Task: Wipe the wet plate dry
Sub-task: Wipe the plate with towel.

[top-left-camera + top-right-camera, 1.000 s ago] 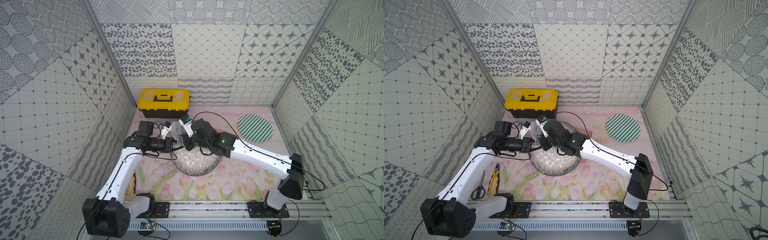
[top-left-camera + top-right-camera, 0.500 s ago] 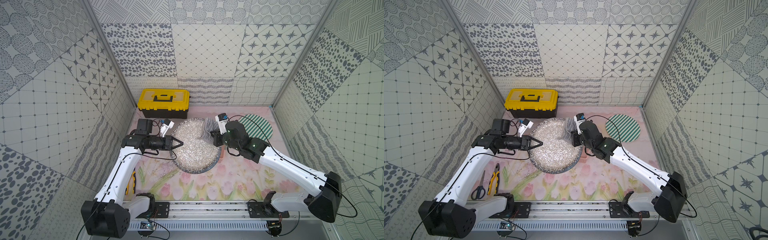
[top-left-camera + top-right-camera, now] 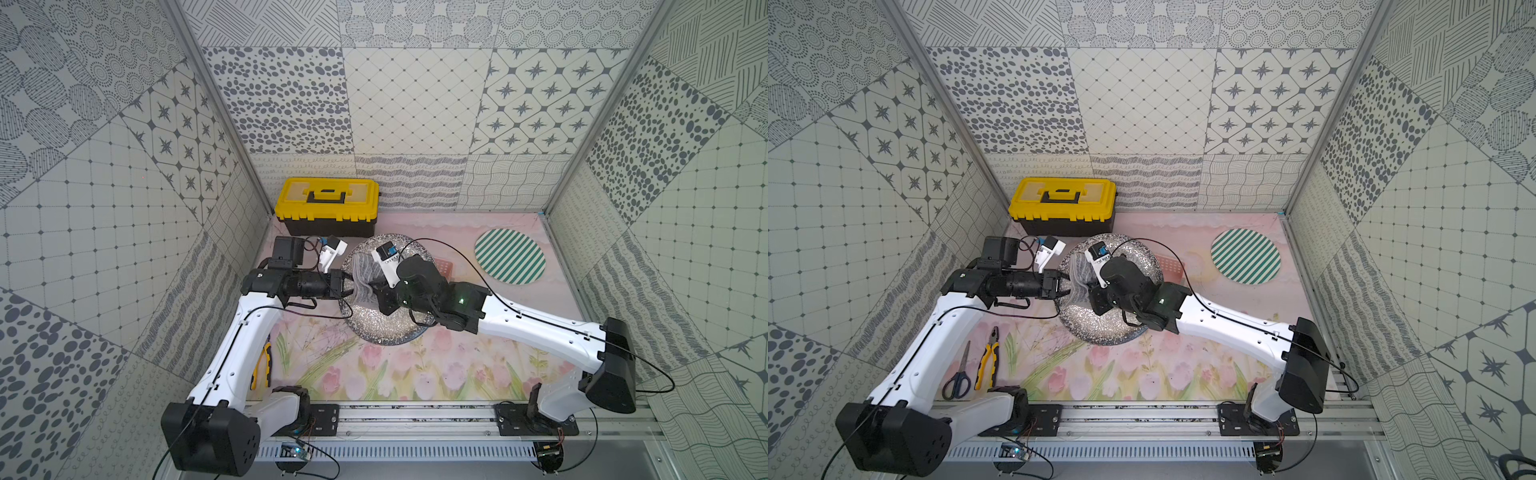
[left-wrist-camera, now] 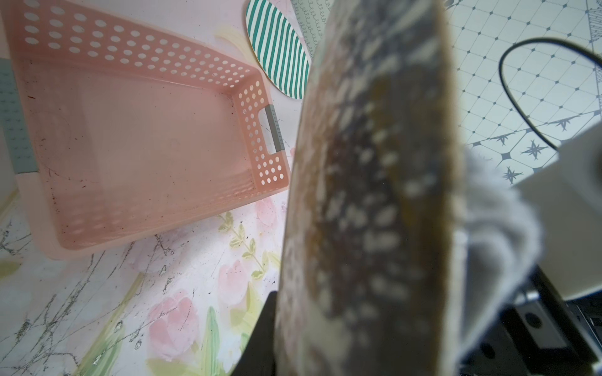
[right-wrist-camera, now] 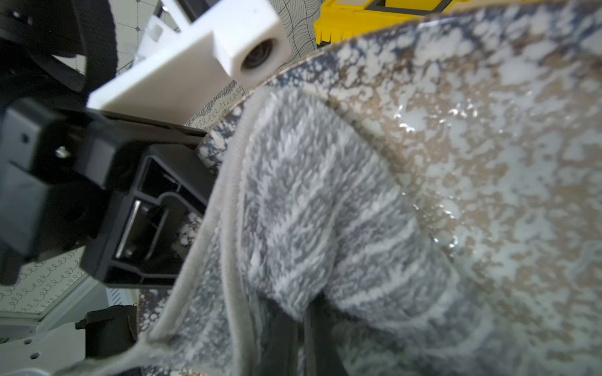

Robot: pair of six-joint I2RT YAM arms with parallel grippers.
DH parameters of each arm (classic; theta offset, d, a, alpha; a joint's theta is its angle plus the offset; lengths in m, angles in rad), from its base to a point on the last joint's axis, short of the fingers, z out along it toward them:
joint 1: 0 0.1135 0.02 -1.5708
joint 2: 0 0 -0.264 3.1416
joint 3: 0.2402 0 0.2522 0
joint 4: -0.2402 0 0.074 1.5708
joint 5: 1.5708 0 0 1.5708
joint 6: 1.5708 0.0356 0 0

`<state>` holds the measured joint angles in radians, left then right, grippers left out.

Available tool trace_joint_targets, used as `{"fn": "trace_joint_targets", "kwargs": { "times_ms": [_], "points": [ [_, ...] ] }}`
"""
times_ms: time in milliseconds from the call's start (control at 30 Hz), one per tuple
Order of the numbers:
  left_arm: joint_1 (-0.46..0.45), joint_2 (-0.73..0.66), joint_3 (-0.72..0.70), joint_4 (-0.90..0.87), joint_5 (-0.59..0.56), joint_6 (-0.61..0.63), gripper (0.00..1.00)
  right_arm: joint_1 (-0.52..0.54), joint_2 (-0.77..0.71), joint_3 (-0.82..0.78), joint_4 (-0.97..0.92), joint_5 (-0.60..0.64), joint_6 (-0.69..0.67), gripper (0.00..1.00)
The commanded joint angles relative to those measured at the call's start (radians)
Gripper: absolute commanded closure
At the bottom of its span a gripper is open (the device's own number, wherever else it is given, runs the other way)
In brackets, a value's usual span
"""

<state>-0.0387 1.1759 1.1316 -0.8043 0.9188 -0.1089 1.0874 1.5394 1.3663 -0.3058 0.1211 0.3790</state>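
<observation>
Wet plate held mid-table, cloth on its face.
Front left: scissors, pliers. Centre: left gripper clamps the plate rim; right gripper, pressed together, pinches the grey cloth against the beaded surface. Beyond: pink basket, yellow toolbox at the wall.

The round glazed plate is dark, speckled white and tan. The fluffy cloth is striped grey and white. The flat round disc has green-and-white stripes, the plastic toolbox is yellow over black, the perforated basket pale pink, the counter printed with pink tulips.
</observation>
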Motion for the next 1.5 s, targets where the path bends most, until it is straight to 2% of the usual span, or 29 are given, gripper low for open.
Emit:
{"fn": "trace_joint_targets", "kwargs": {
  "times_ms": [0, 233, 367, 467, 600, 767, 967, 1167, 1467],
  "points": [
    [-0.009, -0.022, 0.043, 0.207, 0.376, -0.022, 1.00, -0.044, -0.037, -0.056, 0.007, 0.011, 0.029, 1.00],
    [-0.009, -0.017, 0.057, 0.204, 0.362, -0.020, 1.00, -0.225, -0.297, -0.361, 0.011, 0.027, 0.070, 1.00],
    [-0.010, -0.015, 0.058, 0.237, 0.364, -0.052, 1.00, -0.259, -0.362, -0.411, -0.017, 0.032, 0.056, 1.00],
    [-0.012, -0.013, 0.055, 0.259, 0.354, -0.072, 1.00, -0.227, -0.316, -0.373, -0.022, -0.001, 0.043, 1.00],
    [-0.016, -0.007, 0.050, 0.271, 0.341, -0.083, 1.00, -0.070, -0.189, -0.260, -0.012, 0.035, -0.014, 1.00],
    [-0.022, -0.001, 0.048, 0.272, 0.333, -0.085, 1.00, 0.070, -0.031, -0.114, 0.038, 0.006, -0.028, 1.00],
    [-0.026, -0.002, 0.048, 0.295, 0.316, -0.108, 1.00, 0.145, 0.060, -0.018, 0.078, -0.044, -0.009, 1.00],
    [-0.028, -0.004, 0.046, 0.327, 0.308, -0.138, 1.00, 0.143, 0.043, -0.077, 0.113, -0.029, 0.046, 1.00],
    [-0.029, -0.018, 0.063, 0.344, 0.300, -0.153, 1.00, 0.024, -0.177, -0.399, 0.157, 0.022, 0.180, 1.00]
  ]
}}
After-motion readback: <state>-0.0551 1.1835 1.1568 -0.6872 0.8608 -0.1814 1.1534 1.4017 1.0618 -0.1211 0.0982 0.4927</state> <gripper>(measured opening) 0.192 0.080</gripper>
